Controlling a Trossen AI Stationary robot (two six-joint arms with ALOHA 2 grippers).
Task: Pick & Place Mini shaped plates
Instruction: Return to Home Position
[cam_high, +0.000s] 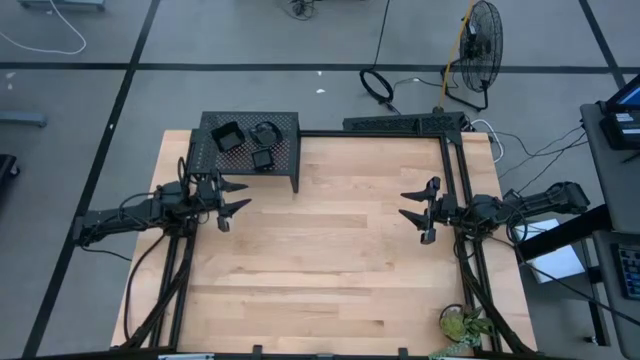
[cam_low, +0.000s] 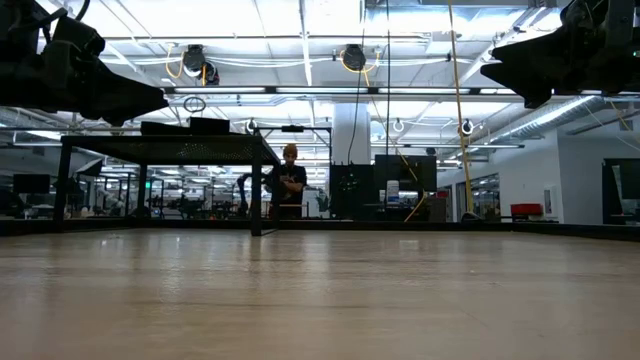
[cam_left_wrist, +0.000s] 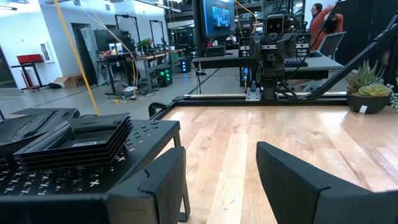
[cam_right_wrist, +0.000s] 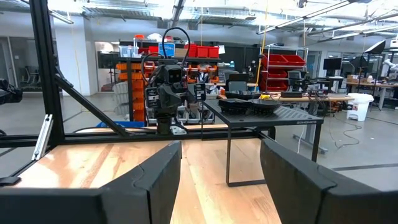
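My left arm and right arm are dark, nearly black, built of slim jointed segments. A black cable loops over the left wrist housing. My left pincer and right pincer each carry two broad, matte black fingers, blocky and angular.
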